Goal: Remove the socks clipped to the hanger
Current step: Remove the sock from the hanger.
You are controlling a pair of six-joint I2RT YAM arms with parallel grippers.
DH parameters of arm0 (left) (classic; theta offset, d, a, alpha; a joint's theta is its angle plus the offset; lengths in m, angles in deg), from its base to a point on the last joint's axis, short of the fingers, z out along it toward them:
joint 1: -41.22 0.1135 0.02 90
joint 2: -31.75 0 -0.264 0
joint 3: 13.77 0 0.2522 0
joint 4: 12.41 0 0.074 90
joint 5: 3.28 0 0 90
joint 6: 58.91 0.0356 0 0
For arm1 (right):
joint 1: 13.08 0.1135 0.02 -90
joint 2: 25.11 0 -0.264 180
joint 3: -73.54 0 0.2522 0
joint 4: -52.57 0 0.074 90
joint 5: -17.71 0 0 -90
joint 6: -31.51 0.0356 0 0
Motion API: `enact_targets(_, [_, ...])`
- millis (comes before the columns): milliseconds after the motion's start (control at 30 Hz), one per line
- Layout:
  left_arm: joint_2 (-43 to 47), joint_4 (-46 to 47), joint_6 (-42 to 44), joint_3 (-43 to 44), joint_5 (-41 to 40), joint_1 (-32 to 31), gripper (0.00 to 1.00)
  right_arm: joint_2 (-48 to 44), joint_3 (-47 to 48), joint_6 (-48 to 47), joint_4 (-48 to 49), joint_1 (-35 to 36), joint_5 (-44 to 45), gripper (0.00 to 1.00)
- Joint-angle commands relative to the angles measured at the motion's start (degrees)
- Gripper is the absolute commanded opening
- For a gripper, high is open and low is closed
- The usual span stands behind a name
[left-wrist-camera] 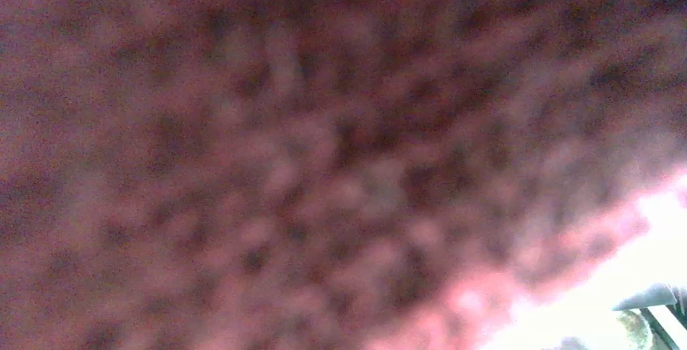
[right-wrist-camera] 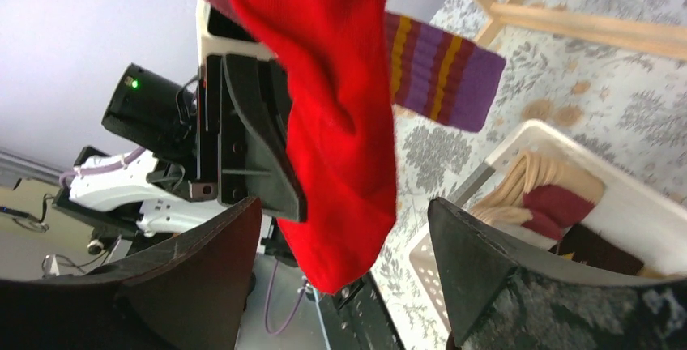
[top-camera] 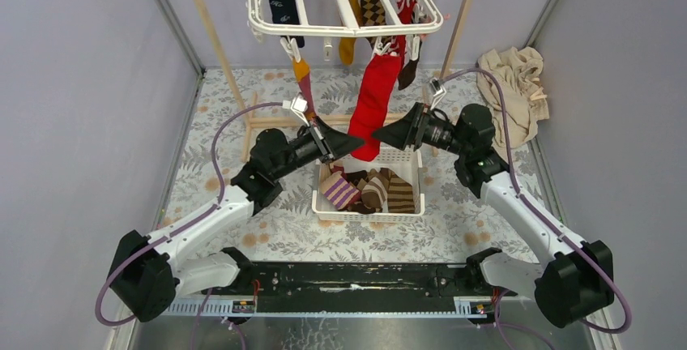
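The white hanger [top-camera: 344, 29] hangs at the top with several socks clipped to it. A long red sock [top-camera: 374, 100] hangs lowest from it. My right gripper [top-camera: 379, 134] stands open just right of that sock. In the right wrist view the red sock's [right-wrist-camera: 340, 123] toe hangs between the open fingers [right-wrist-camera: 202, 273]. My left gripper [top-camera: 355, 142] is shut, with its tip against the sock's left side. A purple-striped sock [top-camera: 306, 91] hangs over the left wrist, and blurred maroon fabric [left-wrist-camera: 324, 147] fills that view and hides the fingers.
Under the grippers stands a white perforated basket [top-camera: 369, 215] holding several socks. A wooden pole frame [top-camera: 217, 42] stands behind the hanger. A beige cloth [top-camera: 514, 87] lies at the back right. Grey walls close in both sides.
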Motion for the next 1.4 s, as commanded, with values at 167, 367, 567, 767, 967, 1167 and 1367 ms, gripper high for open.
enact_targets(167, [-4.65, 13.6, -2.12, 0.33, -5.23, -3.62, 0.01, -2.69, -2.33, 2.28, 4.07, 3.71, -0.14, 0.69])
enact_targets(367, [-3.04, 7.91, 0.86, 1.79, -7.4, -4.24, 0.19, -2.2, 0.36, 1.42, 1.06, 3.7, 1.56, 0.05])
enact_targets(567, [3.1, -11.51, 7.44, 5.94, -12.94, -4.47, 0.96, -3.24, 2.86, -2.74, -6.58, 3.7, 2.91, 0.0])
enact_targets(767, [9.65, -20.55, 8.99, 4.86, -16.8, -4.51, 0.99, -3.66, 3.18, -3.65, -8.45, 3.71, 2.47, 0.0])
enact_targets(967, [12.43, -21.73, 10.14, 4.62, -17.09, -5.47, 0.99, -3.52, 2.62, -4.2, -8.95, 3.69, 2.14, 0.0])
enact_targets(1167, [13.56, -26.18, 12.31, 6.21, -21.09, -8.65, 0.99, -2.74, 3.44, -4.56, -9.88, 3.71, 1.91, 0.0])
enact_targets(1367, [13.62, -33.93, 17.22, 9.2, -31.45, -14.94, 0.99, -2.24, 4.6, -5.3, -11.45, 3.71, 1.59, 0.0])
